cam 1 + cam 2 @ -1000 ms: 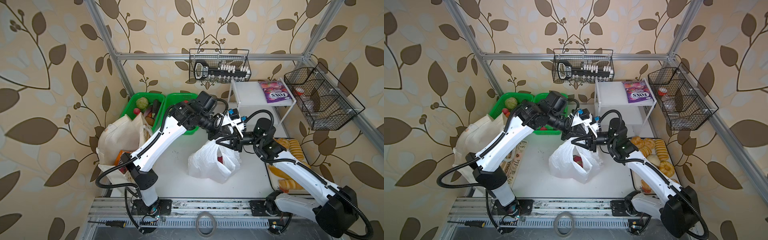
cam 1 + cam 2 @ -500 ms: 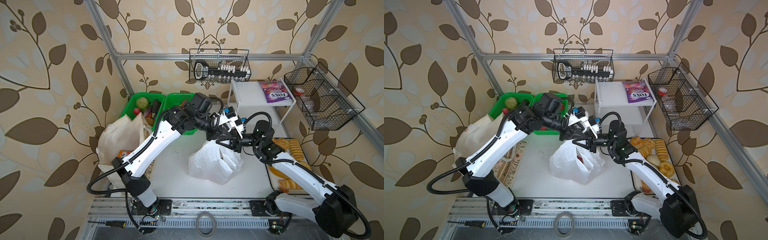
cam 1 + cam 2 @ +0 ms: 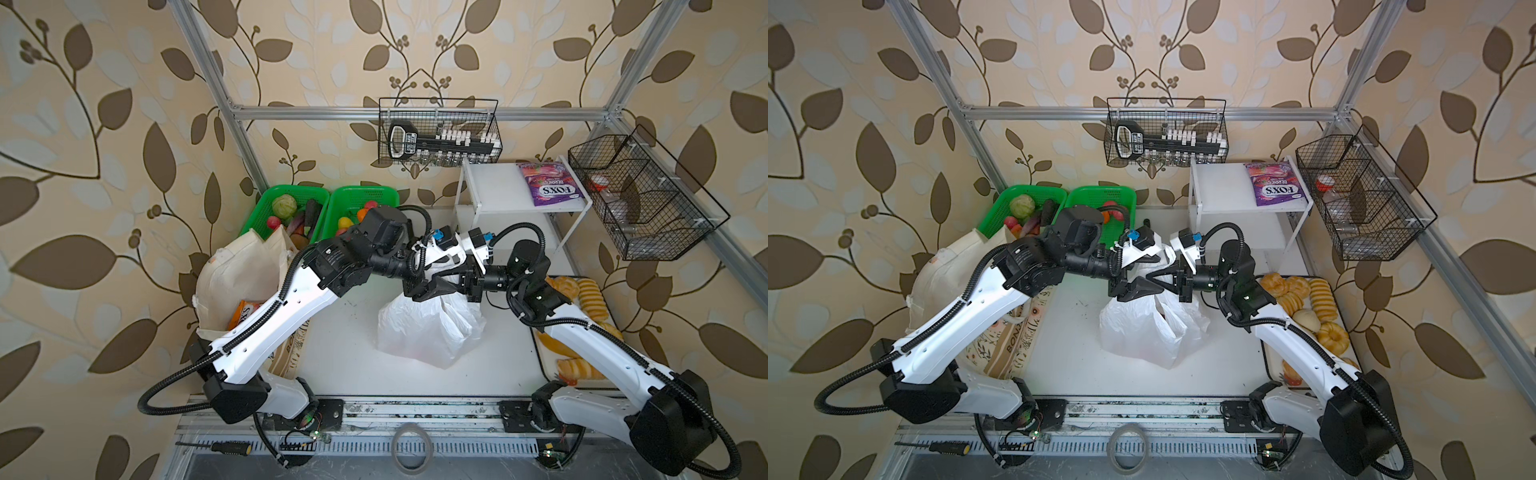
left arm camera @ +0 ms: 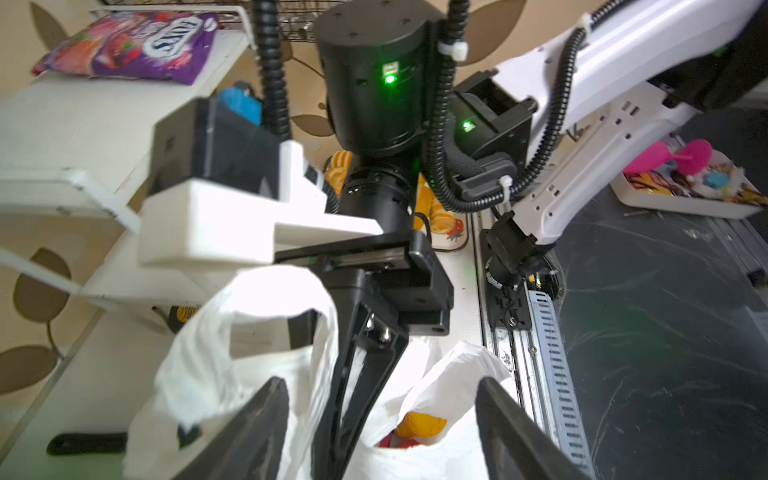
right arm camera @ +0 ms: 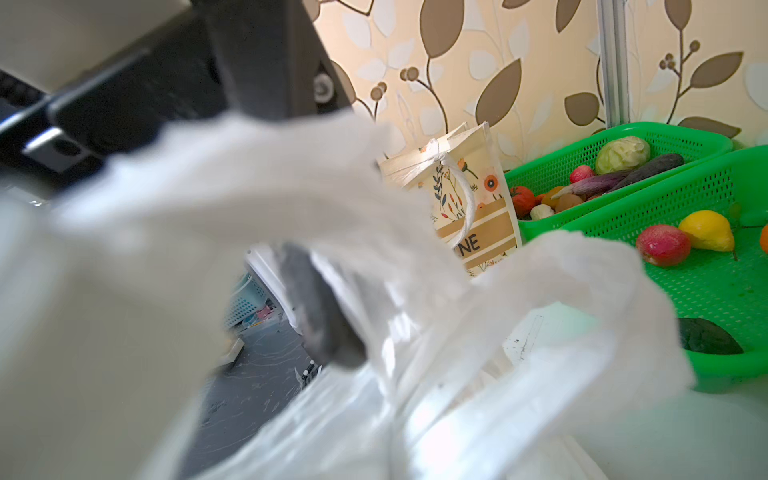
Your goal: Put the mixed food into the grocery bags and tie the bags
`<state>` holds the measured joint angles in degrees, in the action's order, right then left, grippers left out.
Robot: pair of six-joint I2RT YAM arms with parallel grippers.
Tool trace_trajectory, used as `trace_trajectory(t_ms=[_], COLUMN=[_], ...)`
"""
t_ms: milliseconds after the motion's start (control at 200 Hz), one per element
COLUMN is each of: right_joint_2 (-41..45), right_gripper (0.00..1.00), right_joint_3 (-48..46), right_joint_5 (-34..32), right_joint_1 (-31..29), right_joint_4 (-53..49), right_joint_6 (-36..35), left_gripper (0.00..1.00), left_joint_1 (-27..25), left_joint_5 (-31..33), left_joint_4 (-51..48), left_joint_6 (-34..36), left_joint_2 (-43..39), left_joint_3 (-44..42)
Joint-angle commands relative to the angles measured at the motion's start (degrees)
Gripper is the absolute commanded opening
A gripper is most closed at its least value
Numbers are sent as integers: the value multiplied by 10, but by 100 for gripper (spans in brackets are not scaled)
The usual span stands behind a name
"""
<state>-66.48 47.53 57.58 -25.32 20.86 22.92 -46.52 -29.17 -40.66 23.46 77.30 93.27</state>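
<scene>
Midway across the desk (image 3: pixel 349 345), your crinkly white plastic bag (image 3: pixel 428 336) slumps in soft folds; your left jaws stand wide, your right jaws pinch its thin loop handle (image 4: pixel 257 299).

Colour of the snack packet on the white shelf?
Purple packet, white FOX'S lettering; clearest in a top view.
</scene>
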Motion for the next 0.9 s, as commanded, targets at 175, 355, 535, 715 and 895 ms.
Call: trace_trajectory(t_ms=[175, 355, 535, 715, 895], right_joint_2=[14, 16, 20, 22, 40], right_gripper=[3, 4, 4, 8, 21], right_joint_3=[-8, -9, -9, -8, -9], right_joint_5=[-3, -4, -4, -7, -4], right_joint_1=[3, 3, 3, 4, 15], right_joint_4=[12, 5, 2, -8, -68], right_joint_6=[1, -2, -2, -9, -52], left_gripper=[79, 75, 64, 25, 2], left_joint_1=[6, 6, 6, 6, 7], left_joint_5=[122, 104, 114, 112, 117], left_joint_4=[60, 60, 56, 43, 49], left_joint_6=[-40, -46, -42, -40, -38], left_joint_2=[-70, -67, -57, -44, -49], left_joint_3=[-86, -111, -116, -114, -120])
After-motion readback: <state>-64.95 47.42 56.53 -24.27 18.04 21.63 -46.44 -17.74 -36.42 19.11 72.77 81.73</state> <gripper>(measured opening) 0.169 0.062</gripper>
